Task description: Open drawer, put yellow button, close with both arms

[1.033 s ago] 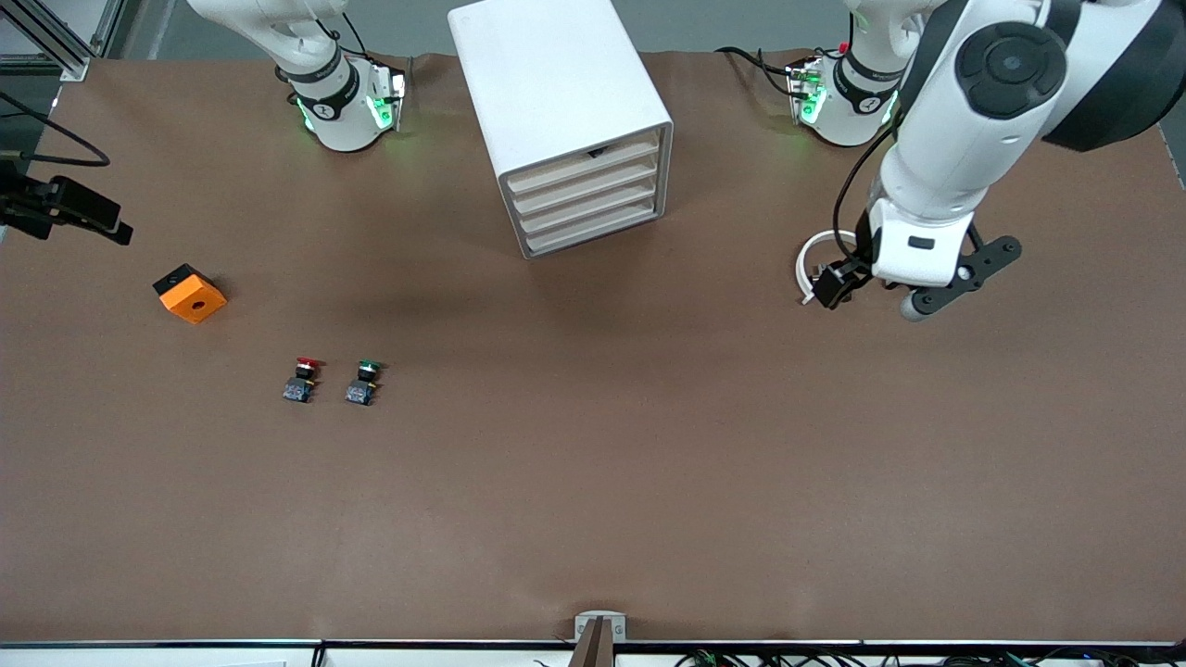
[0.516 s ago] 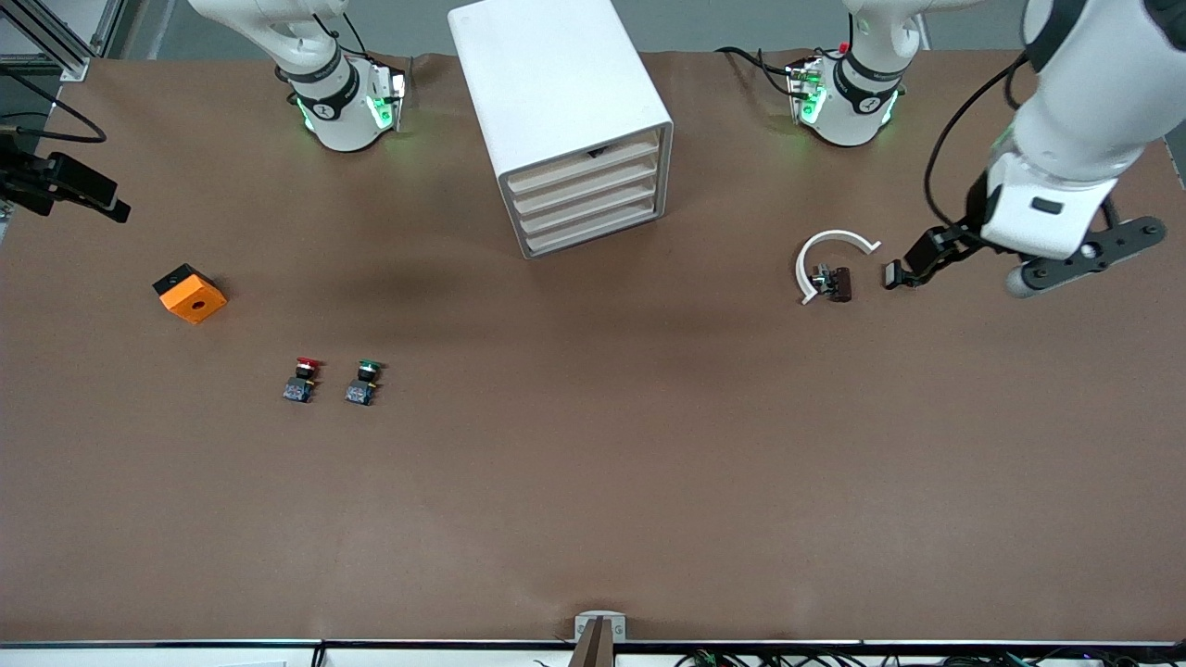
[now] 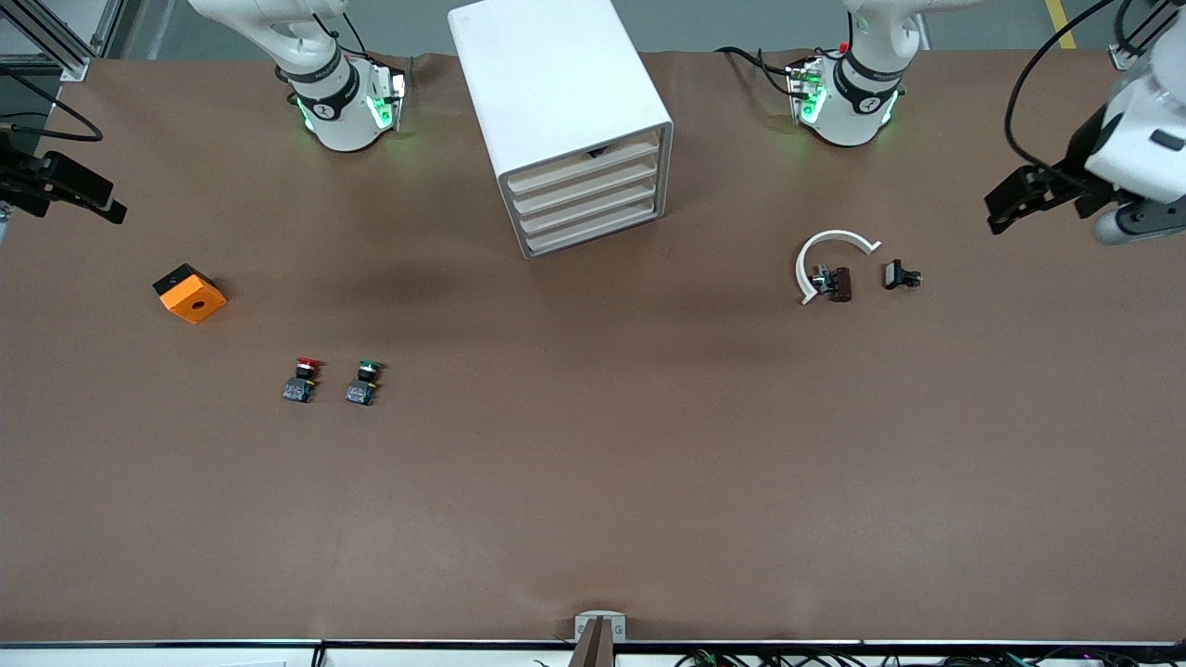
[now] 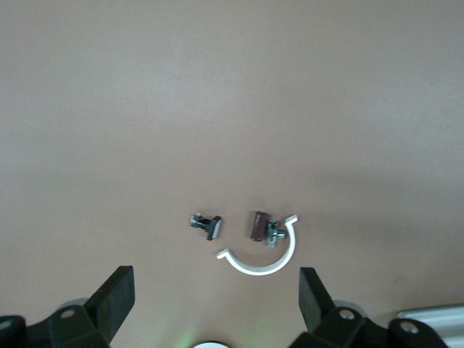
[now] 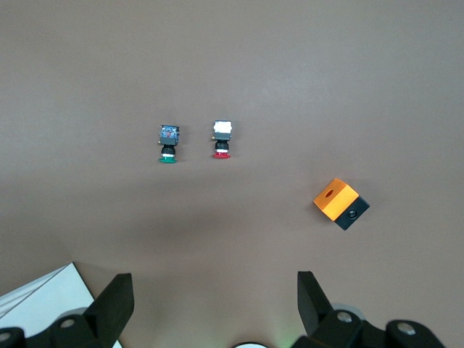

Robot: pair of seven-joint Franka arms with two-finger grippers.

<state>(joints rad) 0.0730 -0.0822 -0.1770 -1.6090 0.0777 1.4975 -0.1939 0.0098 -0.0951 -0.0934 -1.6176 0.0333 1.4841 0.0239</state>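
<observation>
- Right gripper (image 5: pixel 215 308): fingers apart, empty; over the table (image 3: pixel 593 519) edge at 9 o'clock, arm cut off by the frame.
- Left gripper (image 4: pixel 216 304): fingers apart, empty; over the edge at 3 o'clock, partly cut off.
- Drawer (image 3: pixel 586 170): shut in cabinet (image 3: pixel 556 93) at 12 o'clock; contents hidden.
- Open room: centre to 6 o'clock.

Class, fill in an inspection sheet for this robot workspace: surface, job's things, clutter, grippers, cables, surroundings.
Surface: brown table, flat.
Job's things: white cabinet, all four drawers shut; yellow button: nothing seen.
Clutter: red button beside green button; orange block toward the right arm's end; white curved piece with small brown part and small black part toward the left arm's end.
Grippers: left gripper open, empty, over the table's edge; right gripper open, empty, at the other edge.
Cables: black leads at the left arm's base.
Surroundings: grey floor.
</observation>
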